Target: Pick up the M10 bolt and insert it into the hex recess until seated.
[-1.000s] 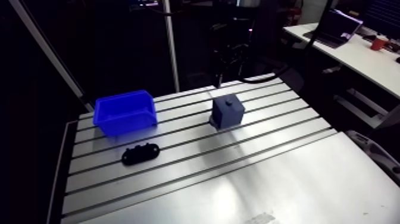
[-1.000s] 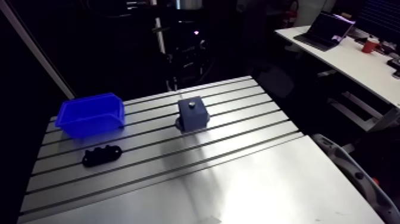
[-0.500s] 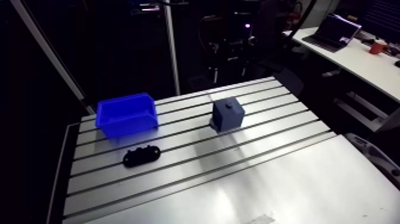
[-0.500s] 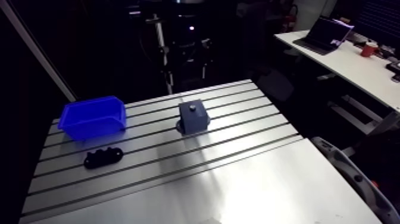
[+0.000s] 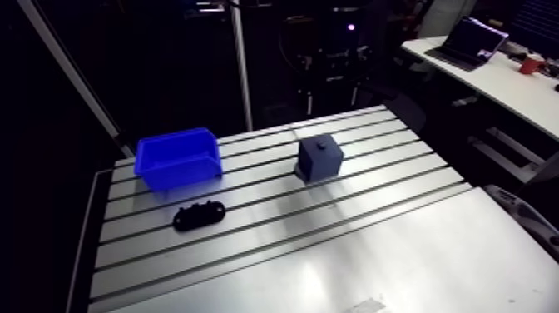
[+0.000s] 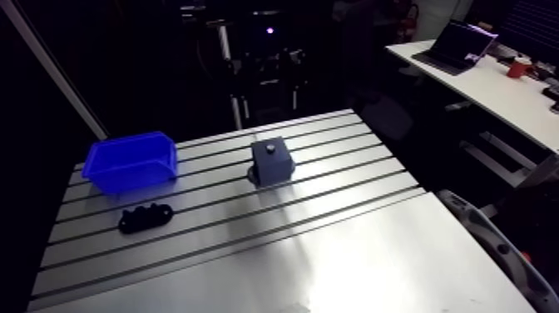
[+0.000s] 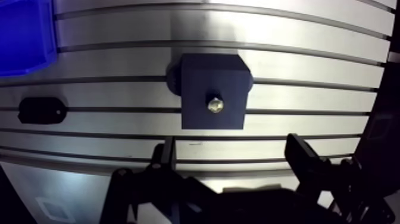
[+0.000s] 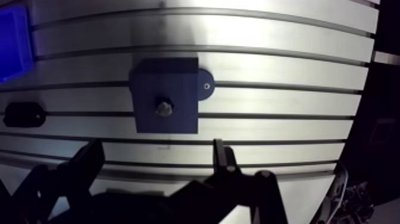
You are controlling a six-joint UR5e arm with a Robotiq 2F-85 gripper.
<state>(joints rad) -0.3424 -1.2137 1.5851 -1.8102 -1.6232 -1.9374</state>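
A dark blue block (image 7: 213,89) stands on the slotted table, with the M10 bolt (image 7: 215,105) set upright in its top, its metal end showing. In the arm view the block (image 5: 320,156) sits mid-table with the bolt (image 5: 321,146) as a small dot on top. My gripper (image 7: 232,146) hangs well above the table, the block lying ahead of its fingertips. Its two dark fingers (image 7: 168,156) are spread apart with nothing between them.
A blue bin (image 5: 177,156) stands to the left of the block near the far edge. A small black oblong part (image 5: 199,215) lies in front of the bin. The table's right edge (image 7: 381,89) is close beside the gripper.
The gripper's dark outline behind the block has risen higher since the earlier frames. The arm view has shifted slightly. Block, bolt, bin and black part have stayed put.
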